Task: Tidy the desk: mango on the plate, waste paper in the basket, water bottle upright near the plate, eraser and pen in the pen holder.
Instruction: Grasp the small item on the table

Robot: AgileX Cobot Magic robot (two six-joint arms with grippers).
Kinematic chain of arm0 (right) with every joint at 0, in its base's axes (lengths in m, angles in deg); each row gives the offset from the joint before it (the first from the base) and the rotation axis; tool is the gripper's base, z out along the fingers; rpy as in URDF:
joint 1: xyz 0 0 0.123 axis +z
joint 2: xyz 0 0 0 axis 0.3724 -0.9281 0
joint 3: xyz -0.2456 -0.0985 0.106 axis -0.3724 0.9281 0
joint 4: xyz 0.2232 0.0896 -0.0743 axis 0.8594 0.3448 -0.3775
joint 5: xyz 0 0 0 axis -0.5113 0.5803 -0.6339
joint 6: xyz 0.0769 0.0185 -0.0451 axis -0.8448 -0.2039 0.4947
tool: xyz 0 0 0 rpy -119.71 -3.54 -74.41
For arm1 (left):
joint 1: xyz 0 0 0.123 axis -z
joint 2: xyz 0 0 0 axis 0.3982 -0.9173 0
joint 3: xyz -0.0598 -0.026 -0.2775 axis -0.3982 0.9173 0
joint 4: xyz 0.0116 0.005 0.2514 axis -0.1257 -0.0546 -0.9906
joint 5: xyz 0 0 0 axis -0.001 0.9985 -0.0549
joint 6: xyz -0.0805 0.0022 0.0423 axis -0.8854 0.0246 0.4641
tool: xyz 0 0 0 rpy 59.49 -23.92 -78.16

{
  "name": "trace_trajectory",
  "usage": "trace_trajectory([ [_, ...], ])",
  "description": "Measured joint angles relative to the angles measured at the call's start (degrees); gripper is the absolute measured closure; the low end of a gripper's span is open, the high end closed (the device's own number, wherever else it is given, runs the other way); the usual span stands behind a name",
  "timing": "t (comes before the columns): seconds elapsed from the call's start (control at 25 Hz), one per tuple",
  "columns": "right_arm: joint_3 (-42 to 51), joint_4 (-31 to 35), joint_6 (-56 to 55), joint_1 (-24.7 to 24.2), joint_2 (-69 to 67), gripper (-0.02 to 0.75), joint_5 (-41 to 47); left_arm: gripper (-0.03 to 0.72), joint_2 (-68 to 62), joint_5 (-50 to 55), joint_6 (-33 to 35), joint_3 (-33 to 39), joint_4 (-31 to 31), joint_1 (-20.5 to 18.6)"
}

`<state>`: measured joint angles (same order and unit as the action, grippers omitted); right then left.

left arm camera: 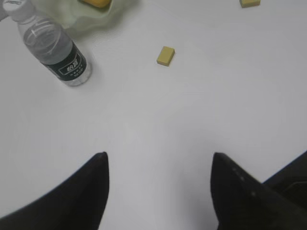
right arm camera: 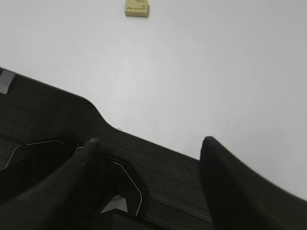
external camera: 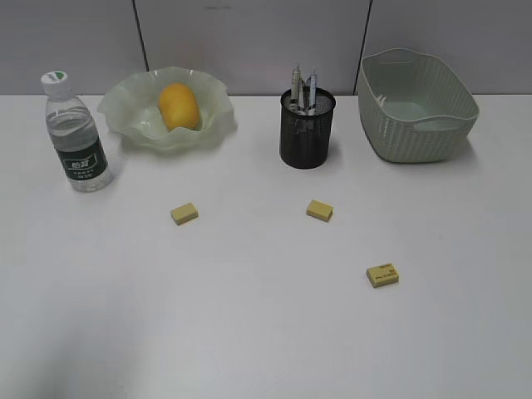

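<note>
While three yellow erasers lie loose on the white tabletop [external camera: 266, 332], the rest of the tidy-up looks done: the one mango [external camera: 179, 106] sits in the wavy-rimmed plate [external camera: 212, 125], the one water bottle [external camera: 75, 133] stands upright just left of that plate, and two pens [external camera: 303, 87] stand in the black mesh pen holder [external camera: 307, 133]. No waste paper is visible on the tabletop, and the basket [external camera: 416, 125] at the far right shows a bit of white waste paper inside. The left eraser [external camera: 184, 214] lies in front of the plate, the middle eraser [external camera: 319, 209] in front of the pen holder, and the right eraser [external camera: 382, 275] nearest the camera, all well apart. The left gripper [left arm camera: 158, 163] hovers over bare tabletop with its jaws apart and nothing between them; the right gripper [right arm camera: 148, 143] hangs back over a dark mat [right arm camera: 48, 115] at the tabletop edge, jaws likewise apart and empty. The step in hand is probably picking up an eraser: each arm should take the one on its own side, come straight down with the jaws spanning the short sides, close squarely, then lift above the pens before dropping it into the holder so the pens are not knocked.
</note>
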<state>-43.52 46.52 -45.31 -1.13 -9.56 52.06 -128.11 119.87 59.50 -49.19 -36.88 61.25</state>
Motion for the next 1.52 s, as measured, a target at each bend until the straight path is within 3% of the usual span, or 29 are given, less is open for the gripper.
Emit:
trace_trajectory([
  [0.28,0.0,0.0,0.0,0.0,0.0,0.24,-0.05,0.18,-26.67,1.24,1.5,-15.46,0.54,0.0],
  [0.48,0.0,0.0,0.0,0.0,0.0,0.24,-0.05,0.185,-41.74,4.07,8.05,-26.73,3.84,-0.3],
  [0.64,0.05,0.0,0.0,0.0,0.0,0.24,-0.11,0.188,-51.88,6.51,14.0,-33.72,10.01,-3.72],
  [0.76,0.23,0.0,0.0,0.0,0.0,0.24,-0.41,0.188,-58.04,7.17,16.34,-37.37,15.21,-8.24],
  [0.88,0.28,0.0,0.0,0.0,0.0,0.24,-0.69,0.19,-62.74,7.3,16.83,-40.66,16.23,-10.74],
  [1.52,0.28,0.0,0.0,0.0,0.0,0.241,-0.95,0.19,-81.09,8.3,19.66,-52.12,16.4,-11.36],
])
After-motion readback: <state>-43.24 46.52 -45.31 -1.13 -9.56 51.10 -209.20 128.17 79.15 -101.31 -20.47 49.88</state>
